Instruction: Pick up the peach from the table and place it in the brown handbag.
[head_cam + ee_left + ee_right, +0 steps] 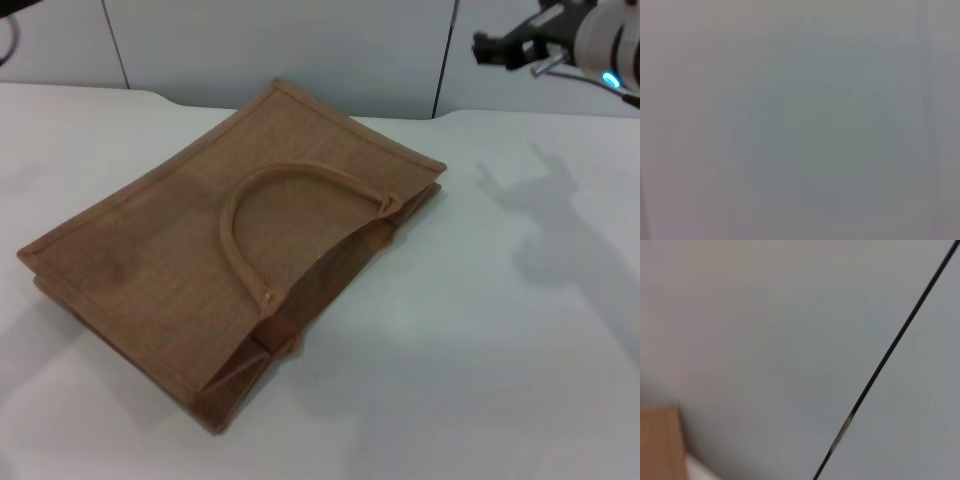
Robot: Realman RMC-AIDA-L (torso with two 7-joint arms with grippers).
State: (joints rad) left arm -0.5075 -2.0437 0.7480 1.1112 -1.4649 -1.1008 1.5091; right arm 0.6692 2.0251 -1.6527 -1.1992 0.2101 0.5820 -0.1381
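The brown handbag (pixel 230 250) lies flat on the white table (pixel 480 330), left of centre in the head view. One arched handle (pixel 300 180) rests on its upper face. The peach is out of view in every frame. My right gripper (pixel 495 50) hangs high at the far right, well above the table and beyond the handbag's far right corner. It is open with nothing between its fingers. A tan-brown corner (pixel 660 445) shows in the right wrist view. The left wrist view shows only a blank grey surface, and the left gripper is not visible.
A pale panelled wall (pixel 300 40) with dark vertical seams (pixel 445 60) stands behind the table. The right arm's shadow (pixel 550 220) falls on the tabletop right of the handbag. A dark cable (pixel 8 40) shows at the top left corner.
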